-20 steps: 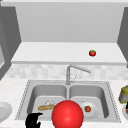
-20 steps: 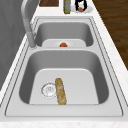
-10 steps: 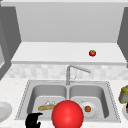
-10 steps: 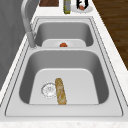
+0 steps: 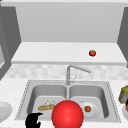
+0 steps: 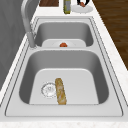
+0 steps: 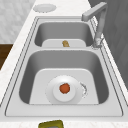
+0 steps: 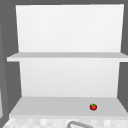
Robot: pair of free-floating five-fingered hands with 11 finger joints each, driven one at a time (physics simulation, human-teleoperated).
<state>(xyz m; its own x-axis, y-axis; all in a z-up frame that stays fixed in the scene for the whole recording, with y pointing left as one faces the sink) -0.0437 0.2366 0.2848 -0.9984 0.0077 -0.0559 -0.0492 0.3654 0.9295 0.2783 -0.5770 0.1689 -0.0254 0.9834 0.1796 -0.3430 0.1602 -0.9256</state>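
Observation:
My left hand point(image 5: 32, 121) hovers at the sink's front edge, low at the left, fingers relaxed and holding nothing. Just to its right a big red ball point(image 5: 67, 115) hangs in front of the sink; I cannot tell whether they touch. A bread stick point(image 5: 46, 107) point(image 6: 60, 91) point(image 7: 65, 43) lies beside the drain in the left basin. In the right basin a white plate point(image 7: 75, 96) carries a small orange-red fruit point(image 5: 87, 108) point(image 7: 64, 88) point(image 6: 63, 44). A dark shape that may be my right hand point(image 5: 126, 102) point(image 6: 83, 2) sits over a plate on the right counter.
The faucet point(image 5: 68, 73) rises behind the divider. A tomato point(image 5: 92, 53) point(image 8: 93, 107) rests on the lower shelf. An olive-yellow jar point(image 5: 123, 93) point(image 6: 66, 6) stands beside a plate point(image 6: 81, 9) on the right counter. Another plate point(image 5: 3, 111) point(image 7: 44, 7) lies on the left counter.

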